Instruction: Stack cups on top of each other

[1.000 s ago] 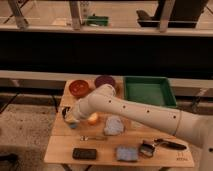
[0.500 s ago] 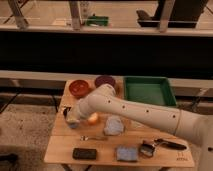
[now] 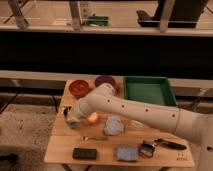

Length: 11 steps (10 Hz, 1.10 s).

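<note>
1. Cups first: the pale blue cup [image 3: 73, 122] stands close to the left edge of the wooden table [image 3: 107, 146], at about 9 o'clock from the table's middle. The orange-yellow cup [image 3: 93, 118] is just beside it, at its 3 o'clock. I cannot tell whether the two touch.
2. The gripper [image 3: 70, 115] is right at the pale blue cup, on the side toward the left edge. The claw is nearly shut, but from where I stand I cannot tell whether it is grasping the cup.
3. The white arm [image 3: 135, 112] reaches in from about 4 o'clock and lies across the middle of the table.
4. Along the far edge, a red bowl [image 3: 79, 88] sits at 11 o'clock, a purple bowl [image 3: 105, 81] at 12 and a green tray [image 3: 149, 90] at 1 to 2 o'clock.
5. Along the near edge, a flat black thing [image 3: 84, 153] lies at 7 o'clock, a blue sponge [image 3: 127, 153] at 6 and a black-handled tool [image 3: 165, 145] at 5.
6. A crumpled pale cloth [image 3: 114, 125] lies near the middle, at the orange-yellow cup's 3 o'clock.
7. For moving room, a band of wood, bare but for a thin silver utensil, runs between the cups and the things on the near edge. Little margin separates the pale blue cup from the left edge.
</note>
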Available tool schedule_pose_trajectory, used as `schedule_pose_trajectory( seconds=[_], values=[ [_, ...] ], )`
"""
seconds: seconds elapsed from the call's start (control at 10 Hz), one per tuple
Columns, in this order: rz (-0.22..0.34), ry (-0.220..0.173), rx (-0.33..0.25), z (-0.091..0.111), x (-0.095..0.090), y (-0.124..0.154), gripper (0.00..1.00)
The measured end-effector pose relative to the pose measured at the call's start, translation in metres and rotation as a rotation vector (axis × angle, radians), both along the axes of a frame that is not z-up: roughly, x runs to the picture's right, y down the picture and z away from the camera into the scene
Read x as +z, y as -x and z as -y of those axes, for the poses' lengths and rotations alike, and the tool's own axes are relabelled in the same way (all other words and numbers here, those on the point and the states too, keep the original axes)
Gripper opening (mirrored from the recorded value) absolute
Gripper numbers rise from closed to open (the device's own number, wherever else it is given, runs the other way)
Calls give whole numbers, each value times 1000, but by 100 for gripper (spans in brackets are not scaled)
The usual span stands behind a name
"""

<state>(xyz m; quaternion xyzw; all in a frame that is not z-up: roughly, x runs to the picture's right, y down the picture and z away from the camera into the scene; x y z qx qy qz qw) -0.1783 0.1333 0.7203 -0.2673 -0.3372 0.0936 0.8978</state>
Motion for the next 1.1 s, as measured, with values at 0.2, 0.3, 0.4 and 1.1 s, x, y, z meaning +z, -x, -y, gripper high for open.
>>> schedule_pose_trajectory(
  seconds=[0.2,0.3,0.4,1.1],
  values=[
    [-1,-1,-3,0,1,-1,31],
    [-1,-1,-3,0,1,-1,42],
    [-4,1,-1,-1,1,-1,55],
    [-27,-22,21,1,11,13,80]
  ],
)
